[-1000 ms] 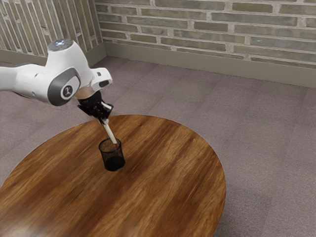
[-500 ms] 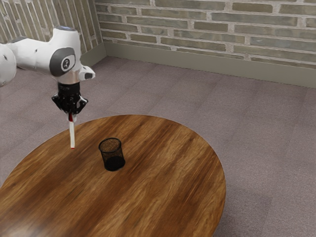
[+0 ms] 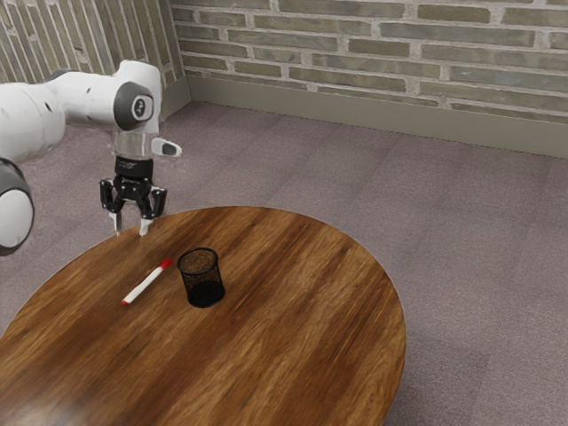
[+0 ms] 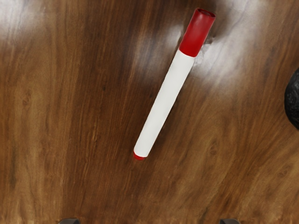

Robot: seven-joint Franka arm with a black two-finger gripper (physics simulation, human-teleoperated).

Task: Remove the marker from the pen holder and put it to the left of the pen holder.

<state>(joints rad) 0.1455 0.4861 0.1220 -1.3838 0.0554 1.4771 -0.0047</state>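
Note:
Above the table's far-left part, my gripper (image 3: pixel 131 229) is open in the exterior view, its two fingers apart with nothing between them. The white marker (image 3: pixel 144 286) with a red cap lies flat on the wood, on the exterior view's left of the black mesh pen holder (image 3: pixel 202 280) and apart from it. The pen holder stands upright, with nothing seen inside. In the wrist view the marker (image 4: pixel 163 100) lies beneath my hand, and part of the dark pen holder (image 4: pixel 293 99) shows at the picture's edge.
The round wooden table (image 3: pixel 293 311) carries the marker and pen holder. Its curved far edge runs just beneath and behind my gripper. Carpeted floor (image 3: pixel 426 213) and a brick wall (image 3: pixel 373 53) lie beyond.
A second ago the marker was held tilted over the pen holder, then upright to the exterior view's left. Now it has been let go and lies on the table; my gripper has opened.

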